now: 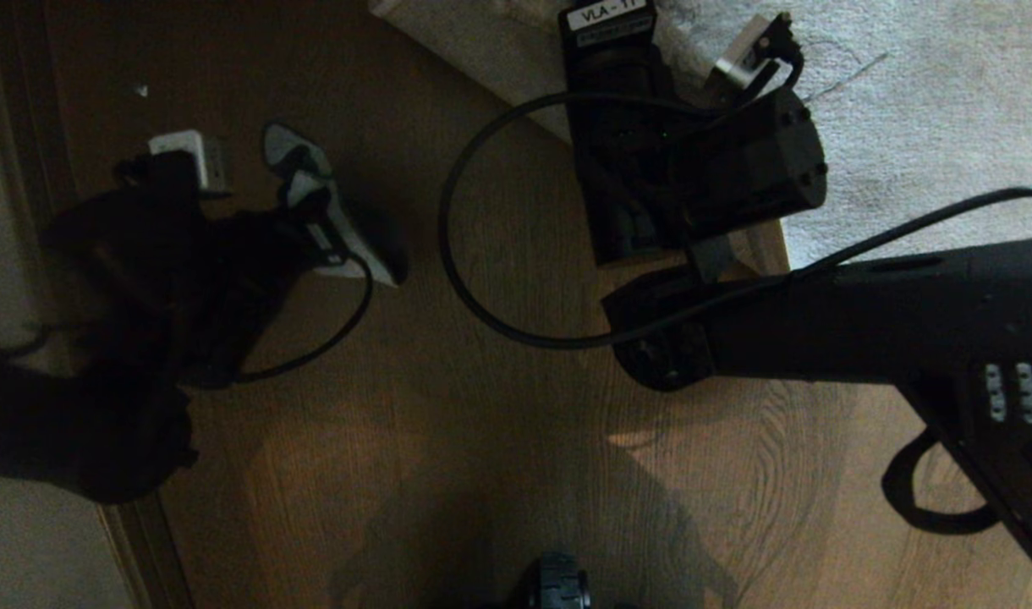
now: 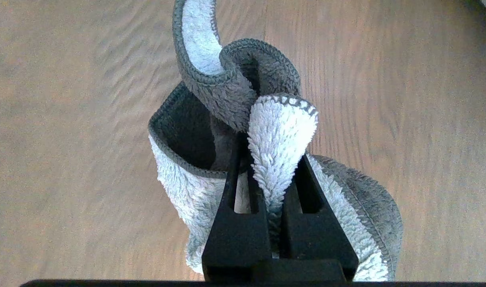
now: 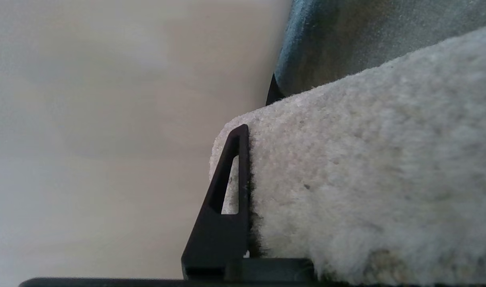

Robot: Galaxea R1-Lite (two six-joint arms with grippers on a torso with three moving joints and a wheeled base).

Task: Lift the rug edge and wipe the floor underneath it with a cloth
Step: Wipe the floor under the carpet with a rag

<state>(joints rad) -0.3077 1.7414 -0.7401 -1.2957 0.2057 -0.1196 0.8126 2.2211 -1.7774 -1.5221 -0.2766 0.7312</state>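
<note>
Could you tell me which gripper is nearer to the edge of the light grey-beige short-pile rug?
Right. The right gripper is clamped on the rug edge, holding it up. The left gripper is off to the side over the brown wood-grain floor, gripping a grey-and-white fluffy cloth.

The head view was dim, with both arms rendered near-black and soft shadows cast on the floor [image 1: 448, 440]; the wrist views were evenly lit, though the backgrounds were blurred.

One cloth [image 2: 279, 143] sits pinched in the left claw [image 2: 273, 175]. One rug edge [image 3: 346, 159] sits clamped in the right claw [image 3: 251, 167]. Two arms, one wooden floor [image 1: 448, 440] beneath both claws.
</note>
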